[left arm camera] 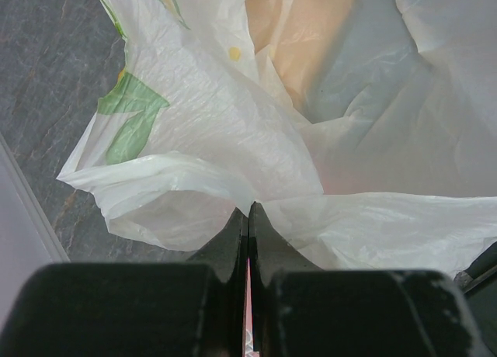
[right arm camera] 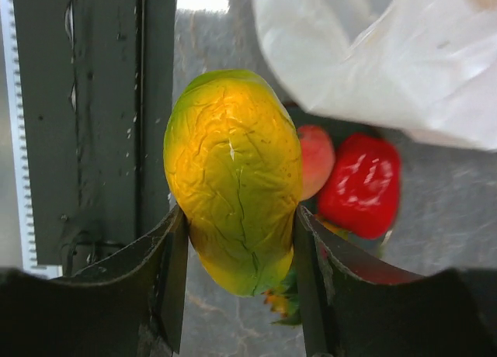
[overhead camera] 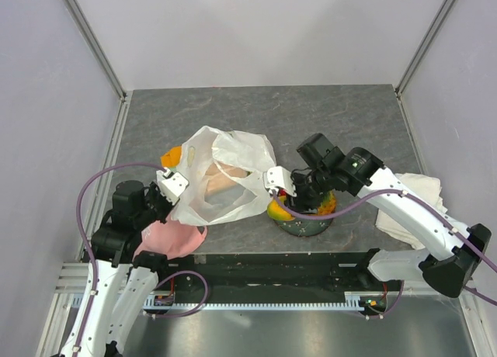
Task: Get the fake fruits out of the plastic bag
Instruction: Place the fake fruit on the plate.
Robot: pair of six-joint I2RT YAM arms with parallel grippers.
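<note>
Jaws on the right gripper [right arm camera: 237,217] are clamped on the flanks of the yellow-green mango [right arm camera: 233,171], which stands nose-up between them and fills the gap. Those of the left gripper [left arm camera: 248,217] are fully closed, pinching a fold in the rim of the plastic bag [left arm camera: 233,140] and holding it up so the mouth gapes toward the right arm.

In the top view the mango is clear of the bag and hangs over a dark bowl [overhead camera: 303,227] just beside the bag's right edge. Under and beside it, the right wrist view shows a red pepper [right arm camera: 361,186] and a peach [right arm camera: 314,161] already lying there, with something green and leafy poking out lower down. So the step in hand looks like the drop-off of one fruit, not the fetching of it.

The next move calls for a short descent until the mango is close over the pile, then a release. It is smooth and rounded, so let go from height it could roll off onto the bench [overhead camera: 349,124].

A pale orange shape [left arm camera: 303,39] shows through the film. Whether that is another fruit I cannot tell, so the bag needs another look, and the left grip should hold.
</note>
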